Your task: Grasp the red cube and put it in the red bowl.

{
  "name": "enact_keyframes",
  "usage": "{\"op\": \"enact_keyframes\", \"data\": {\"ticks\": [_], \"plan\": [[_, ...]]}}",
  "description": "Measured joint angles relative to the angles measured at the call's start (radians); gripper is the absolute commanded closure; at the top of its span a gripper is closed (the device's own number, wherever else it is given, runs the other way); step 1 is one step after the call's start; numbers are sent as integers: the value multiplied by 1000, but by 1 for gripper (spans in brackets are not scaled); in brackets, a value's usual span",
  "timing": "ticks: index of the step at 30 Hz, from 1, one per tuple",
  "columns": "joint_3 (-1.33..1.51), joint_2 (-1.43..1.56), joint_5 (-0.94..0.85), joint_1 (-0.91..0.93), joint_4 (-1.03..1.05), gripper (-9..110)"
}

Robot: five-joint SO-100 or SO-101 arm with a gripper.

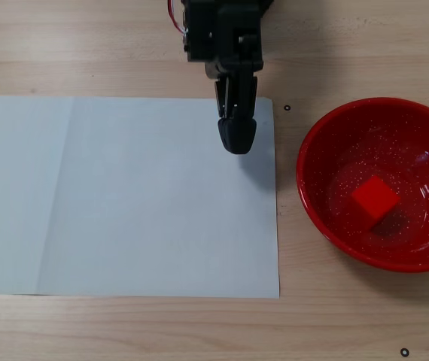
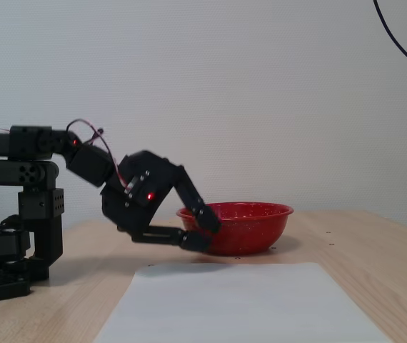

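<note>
The little red cube (image 1: 374, 198) sits inside the red bowl (image 1: 314, 210), looking light, hard and easy to pinch by two flat sides, while the empty pincer (image 1: 236, 141) hangs nearly closed over the paper (image 1: 124, 195).

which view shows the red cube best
The fixed view looking down from above: the red cube sits plainly inside the red bowl. In the side-on fixed view the bowl's wall hides the cube completely.

Red cube (image 1: 374, 200) inside red bowl (image 1: 314, 201)
</note>
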Motion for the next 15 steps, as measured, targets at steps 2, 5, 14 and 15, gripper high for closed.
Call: {"op": "enact_keyframes", "data": {"ticks": [2, 5, 14, 15], "plan": [[9, 43, 0, 0, 0, 101], [12, 106, -17, 2, 49, 101], [12, 118, -51, 2, 249, 101], [12, 118, -52, 2, 259, 101]]}}
